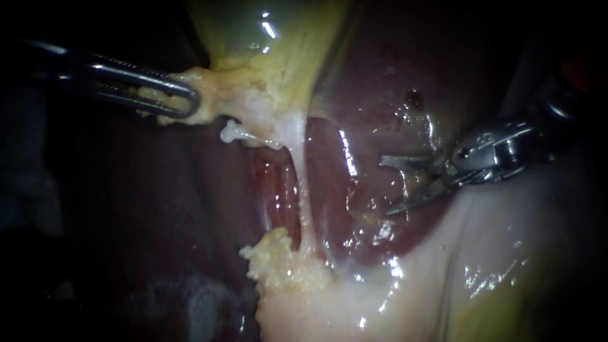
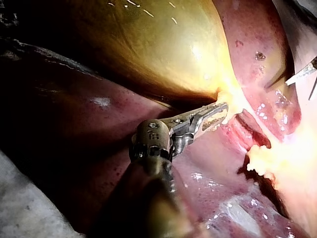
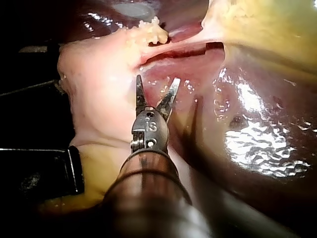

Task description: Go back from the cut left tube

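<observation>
Over the liver [image 2: 74,134], only the left wrist view shows the gallbladder [image 2: 163,44] as a full yellow dome; my left instrument [image 1: 189,101] is clamped on its fatty neck. I count two tubes: the cut left tube [image 1: 235,132], a white stub lying crosswise just under those jaws with its free end pointing left, and one whole tube [image 1: 303,190] standing upright. My right instrument [image 1: 387,185] holds its blades apart, well right of both.

Clear room over the liver [image 1: 392,76] beside the right instrument [image 1: 385,187]; stretched tube [image 1: 303,183] well apart.
</observation>
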{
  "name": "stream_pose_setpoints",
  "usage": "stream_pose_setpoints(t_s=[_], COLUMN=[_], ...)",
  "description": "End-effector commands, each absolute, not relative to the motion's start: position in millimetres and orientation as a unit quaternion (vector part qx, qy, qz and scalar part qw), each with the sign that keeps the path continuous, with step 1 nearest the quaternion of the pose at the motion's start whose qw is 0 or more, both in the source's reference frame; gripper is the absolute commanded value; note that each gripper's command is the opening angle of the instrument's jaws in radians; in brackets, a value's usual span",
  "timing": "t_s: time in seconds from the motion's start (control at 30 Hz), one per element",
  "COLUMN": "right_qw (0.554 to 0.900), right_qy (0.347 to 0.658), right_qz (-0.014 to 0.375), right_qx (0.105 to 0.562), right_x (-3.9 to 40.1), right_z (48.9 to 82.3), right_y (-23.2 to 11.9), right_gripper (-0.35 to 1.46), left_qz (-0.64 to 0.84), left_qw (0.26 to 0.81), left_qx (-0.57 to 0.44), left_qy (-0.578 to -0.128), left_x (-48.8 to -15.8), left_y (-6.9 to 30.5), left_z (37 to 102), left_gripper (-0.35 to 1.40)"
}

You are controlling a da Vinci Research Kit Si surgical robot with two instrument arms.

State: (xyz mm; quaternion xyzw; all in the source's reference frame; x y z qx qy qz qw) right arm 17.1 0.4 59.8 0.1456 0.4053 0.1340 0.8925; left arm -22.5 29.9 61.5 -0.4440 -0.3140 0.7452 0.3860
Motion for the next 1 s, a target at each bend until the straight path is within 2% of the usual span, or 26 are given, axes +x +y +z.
stream_pose_setpoints(t_s=[0.03,0.47,1.0], right_qw=[0.892,0.892,0.892], right_qy=[0.405,0.405,0.405], right_qz=[0.134,0.134,0.134], right_qx=[0.146,0.146,0.146], right_x=[17.1,17.1,17.0], right_z=[59.8,59.8,59.8], right_y=[0.4,0.3,0.3], right_gripper=[1.45,1.45,1.45], left_qz=[0.745,0.752,0.752], left_qw=[0.387,0.382,0.381], left_qx=[-0.443,-0.442,-0.442], left_qy=[-0.313,-0.306,-0.305], left_x=[-22.7,-26.1,-26.3], left_y=[30.0,29.5,29.7], left_z=[61.8,66.8,67.3], left_gripper=[-0.35,-0.35,-0.35])
